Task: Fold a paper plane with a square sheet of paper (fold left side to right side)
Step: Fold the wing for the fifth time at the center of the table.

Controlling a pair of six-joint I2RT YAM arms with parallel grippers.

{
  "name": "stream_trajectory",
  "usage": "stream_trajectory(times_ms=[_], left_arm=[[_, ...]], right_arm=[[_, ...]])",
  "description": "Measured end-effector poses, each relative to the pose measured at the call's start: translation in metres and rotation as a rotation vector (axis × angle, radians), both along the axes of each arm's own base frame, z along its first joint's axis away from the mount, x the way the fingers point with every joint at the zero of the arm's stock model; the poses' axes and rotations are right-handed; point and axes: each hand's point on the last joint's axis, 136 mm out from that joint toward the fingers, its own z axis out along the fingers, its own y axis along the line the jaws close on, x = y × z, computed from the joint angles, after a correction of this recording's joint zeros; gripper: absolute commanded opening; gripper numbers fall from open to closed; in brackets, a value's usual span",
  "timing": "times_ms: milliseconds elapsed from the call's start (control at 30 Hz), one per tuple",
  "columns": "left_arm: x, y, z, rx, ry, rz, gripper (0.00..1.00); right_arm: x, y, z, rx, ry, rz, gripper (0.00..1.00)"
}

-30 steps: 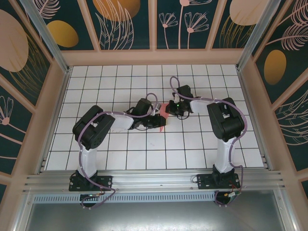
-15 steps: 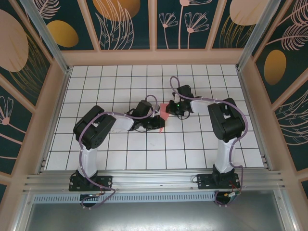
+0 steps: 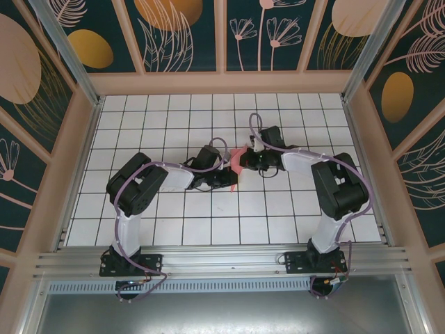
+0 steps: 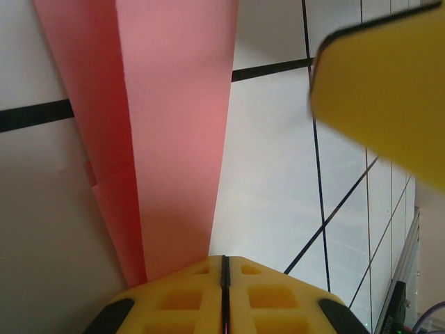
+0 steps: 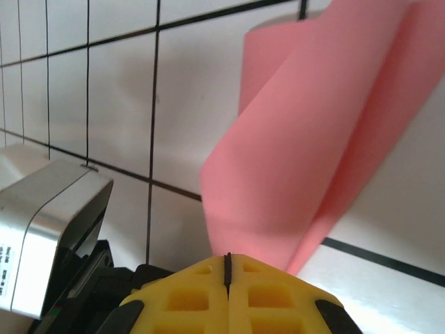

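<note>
The square sheet of paper [image 3: 238,158] is a coral-red creased shape in the middle of the tiled table, between my two grippers. In the left wrist view it runs as a long folded strip [image 4: 167,125] up from my left gripper [image 4: 224,259], whose yellow pads are pressed together on its near end. My left gripper [image 3: 233,181] sits at the lower left part of the paper. My right gripper [image 5: 228,256] is shut on the paper's edge, and the paper [image 5: 306,139] rises from it in a lifted curl. From above, my right gripper [image 3: 245,163] is at the paper's right side.
The white gridded table [image 3: 174,223] is walled by wooden panels [image 3: 76,167] on three sides. A yellow finger of the right gripper [image 4: 389,90] hangs close above the left one. The left wrist's grey camera housing [image 5: 49,229] is just left of the right jaws.
The left jaws have closed. The right gripper has risen and moved a little to the right while its elbow swung out to the right, and the paper's edge has lifted.
</note>
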Motion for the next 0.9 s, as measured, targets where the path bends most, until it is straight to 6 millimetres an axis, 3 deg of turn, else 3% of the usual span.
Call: stream_trajectory(times_ms=[333, 900], left_arm=[[0.000, 0.000, 0.000, 0.004, 0.002, 0.001, 0.12], [0.000, 0.000, 0.000, 0.007, 0.005, 0.001, 0.12]], right_arm=[[0.004, 0.008, -0.032, -0.022, 0.055, 0.016, 0.00], [0.019, -0.001, -0.040, -0.113, 0.062, -0.004, 0.00]])
